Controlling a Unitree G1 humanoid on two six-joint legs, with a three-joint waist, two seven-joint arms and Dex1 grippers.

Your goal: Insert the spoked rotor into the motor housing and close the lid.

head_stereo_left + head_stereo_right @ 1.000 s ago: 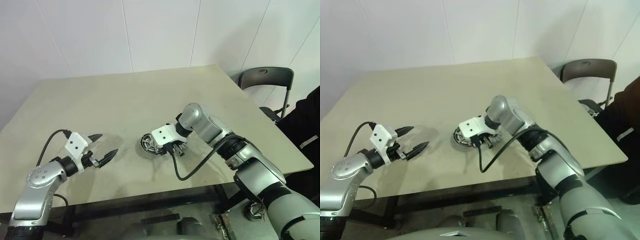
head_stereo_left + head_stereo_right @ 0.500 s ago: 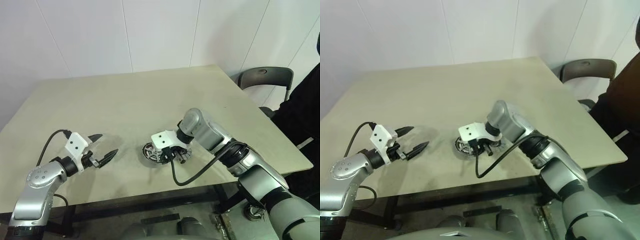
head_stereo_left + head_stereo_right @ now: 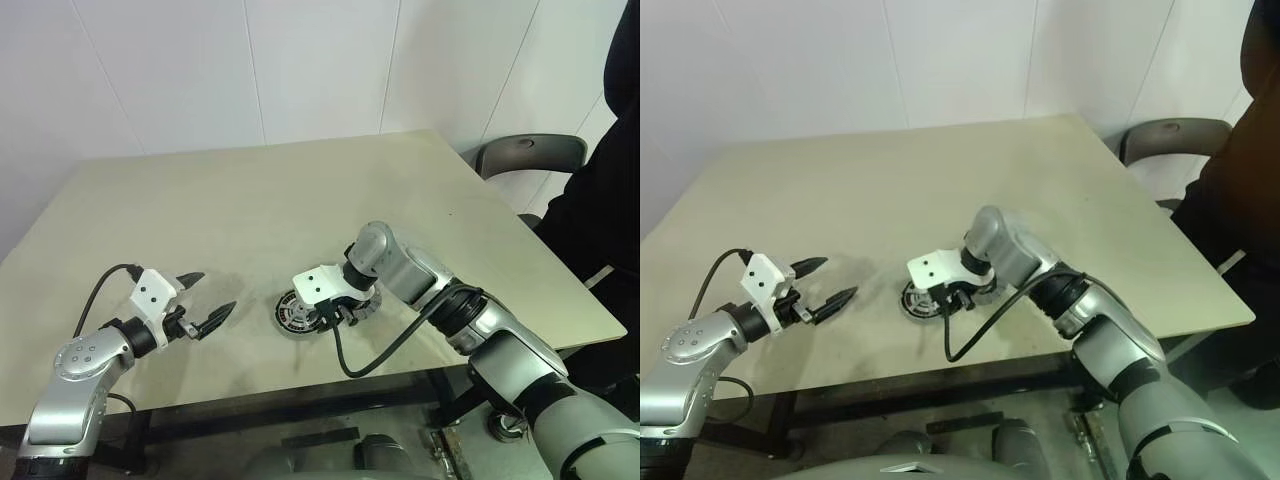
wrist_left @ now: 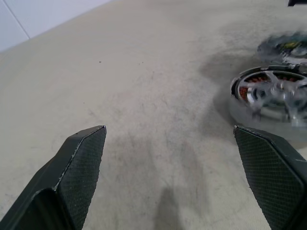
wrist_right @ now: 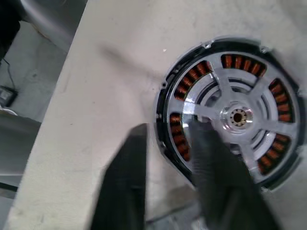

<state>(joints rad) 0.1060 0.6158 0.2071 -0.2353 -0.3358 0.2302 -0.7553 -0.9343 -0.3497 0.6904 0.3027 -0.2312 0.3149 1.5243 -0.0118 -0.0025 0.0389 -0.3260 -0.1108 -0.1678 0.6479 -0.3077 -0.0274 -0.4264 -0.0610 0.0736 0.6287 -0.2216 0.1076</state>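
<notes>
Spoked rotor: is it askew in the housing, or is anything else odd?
Nothing stands out. The spoked rotor sits centred in the motor housing, with copper windings showing evenly between its spokes. The right end effector straddles the rim, fingers apart.

**Rotor seated in the housing**

The spoked rotor [image 5: 235, 116] lies flat inside the motor housing [image 5: 165, 139], silver spokes and hub facing up, copper-brown windings showing between the spokes. The pair sits on the table near its front edge. A blurred grey disc, likely the lid [image 4: 283, 46], lies just to its right.
</notes>
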